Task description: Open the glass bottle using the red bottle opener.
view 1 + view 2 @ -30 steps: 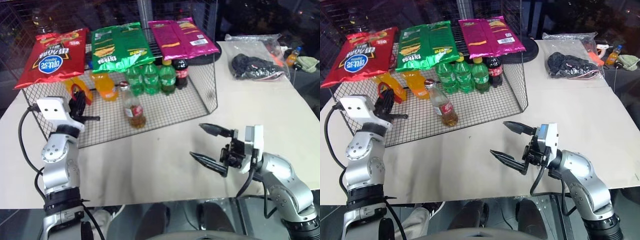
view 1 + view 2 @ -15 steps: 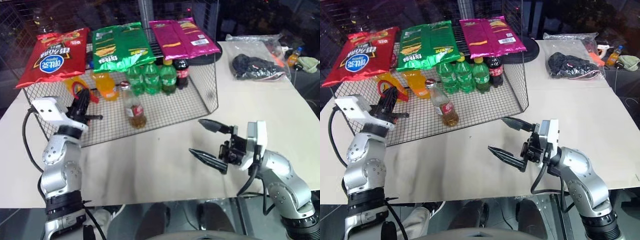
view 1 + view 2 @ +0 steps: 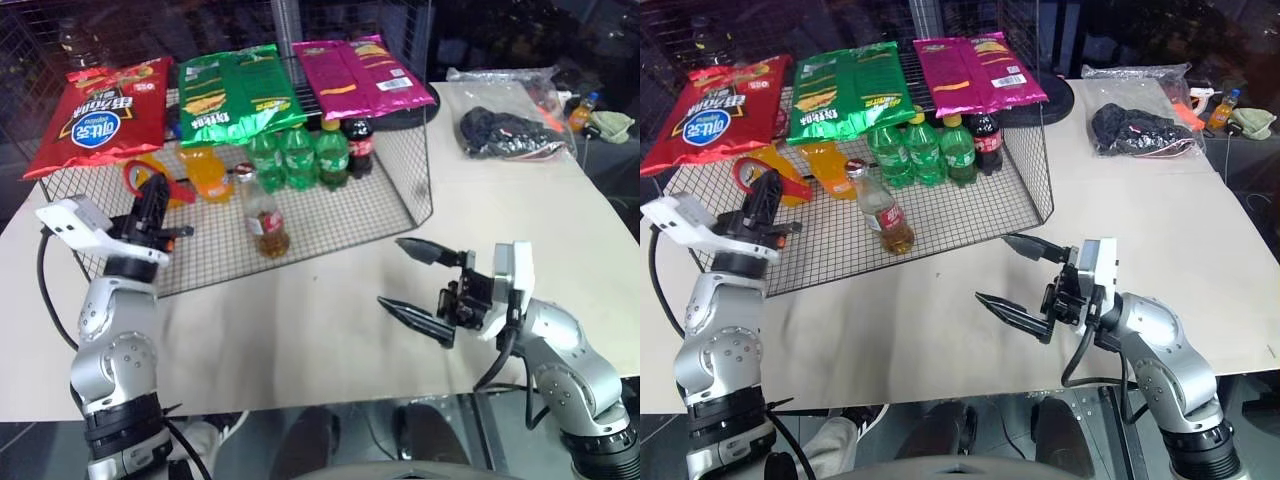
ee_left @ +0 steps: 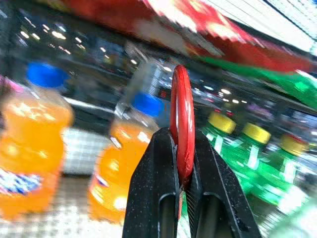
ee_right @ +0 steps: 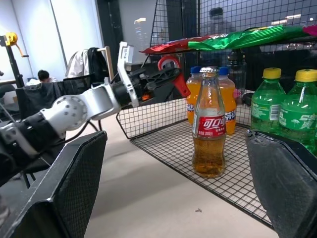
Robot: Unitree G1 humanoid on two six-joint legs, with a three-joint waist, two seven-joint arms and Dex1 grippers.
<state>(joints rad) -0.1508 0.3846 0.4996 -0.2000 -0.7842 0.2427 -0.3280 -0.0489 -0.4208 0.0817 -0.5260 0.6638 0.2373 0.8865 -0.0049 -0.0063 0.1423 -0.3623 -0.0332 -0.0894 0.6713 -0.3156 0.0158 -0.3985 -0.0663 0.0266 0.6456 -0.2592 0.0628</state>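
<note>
The glass bottle (image 3: 262, 210), amber liquid under a red-and-white label and a metal cap, stands upright on the wire rack's lower shelf (image 3: 340, 215); it also appears at the centre of the right wrist view (image 5: 209, 131). My left gripper (image 3: 155, 192) is shut on the red bottle opener (image 4: 182, 119), whose loop head (image 3: 138, 176) sticks out past the fingers. It hovers to the left of the bottle, apart from it. My right gripper (image 3: 395, 275) stands open over the table in front of the rack, fingers pointing left toward the bottle, holding nothing.
Three green soda bottles (image 3: 300, 155), a dark cola bottle (image 3: 361, 146) and orange soda bottles (image 3: 208, 170) stand behind the glass bottle. Snack bags (image 3: 240, 90) lie on the rack's top. A clear bag of dark items (image 3: 510, 130) lies at the back right.
My left wrist has rolled and the hand has drawn back and up a little, turning the opener. The right arm has not moved and stays open.
</note>
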